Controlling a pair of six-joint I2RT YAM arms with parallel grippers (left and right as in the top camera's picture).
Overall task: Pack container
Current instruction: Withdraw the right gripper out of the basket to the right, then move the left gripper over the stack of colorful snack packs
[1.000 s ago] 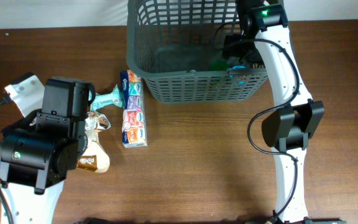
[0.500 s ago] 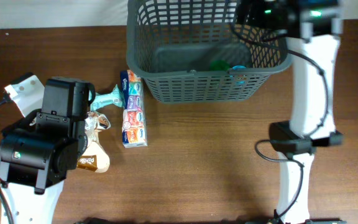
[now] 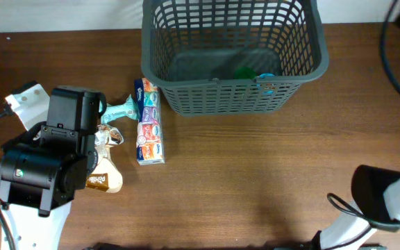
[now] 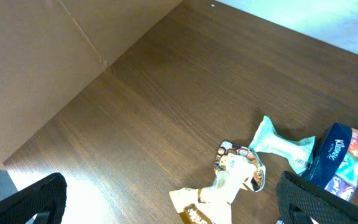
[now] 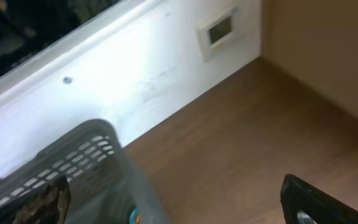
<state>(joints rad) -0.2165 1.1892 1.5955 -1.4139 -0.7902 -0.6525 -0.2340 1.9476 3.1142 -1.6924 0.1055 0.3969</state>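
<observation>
The dark grey slotted container (image 3: 231, 97) stands at the table's back centre. Inside it lie a green item (image 3: 244, 71) and a small blue-topped tub (image 3: 266, 75). My left gripper (image 4: 173, 208) is open above a white and brown snack bag (image 4: 222, 186), not touching it. My right gripper (image 5: 179, 205) is open and empty, high beside the container's far right corner (image 5: 92, 149); that view is blurred. In the overhead view only part of the right arm shows.
Left of the container lie a stack of tissue packs (image 3: 148, 121), a teal packet (image 3: 120, 110) and the snack bag (image 3: 106, 170), partly under my left arm (image 3: 54, 156). A white wall with a socket plate (image 5: 219, 31) runs behind the table.
My right arm has lifted from over the container's right side and swung out to the right, its gripper leaving the overhead view. The left arm and the loose items have not moved.
</observation>
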